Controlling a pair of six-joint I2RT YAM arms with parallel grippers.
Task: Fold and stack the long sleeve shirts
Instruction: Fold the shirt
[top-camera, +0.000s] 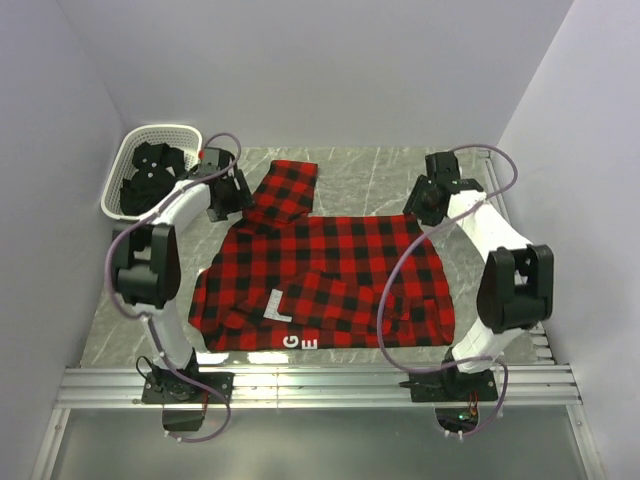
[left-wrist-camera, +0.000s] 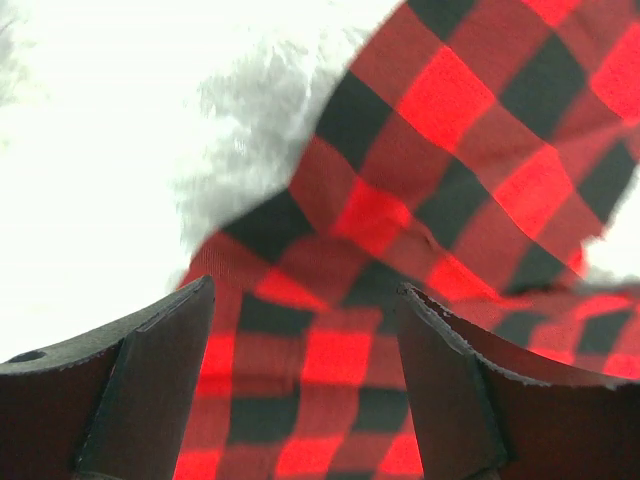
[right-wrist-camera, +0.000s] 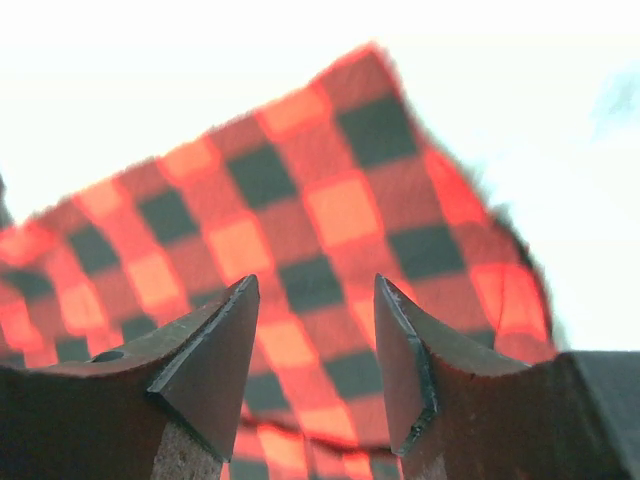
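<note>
Working on the red-and-black buffalo-check flannel shirt (top-camera: 330, 280), spread open over the grey marbled table top (top-camera: 400, 165), with one sleeve thrown out toward the far left. Leaving the plain black shirt (top-camera: 150, 175) bunched in the white plastic lattice basket (top-camera: 165, 130) at the far left corner.

Poised with the left gripper (top-camera: 225, 195) where that sleeve meets the body: fingers (left-wrist-camera: 150, 380) spread wide, check cloth showing below the gap, nothing pinched. Poised likewise with the right gripper (top-camera: 425, 200) at the far right corner of the cloth: fingers (right-wrist-camera: 210, 350) parted, flannel beyond them, nothing between (whether either tip brushes the fabric, cannot tell).

Probably handles as light, limp and slightly fuzzy: no stiffness to carry a fold, but enough nap not to slide out of a pinch. Best taken at a seam or hemmed edge, where the cloth is doubled and gives the pads something to bite. Worth pinching both far corners level, so as to bring the edge over evenly. Worth watching for a sagging middle and a trailing sleeve dragging the fold askew.
</note>
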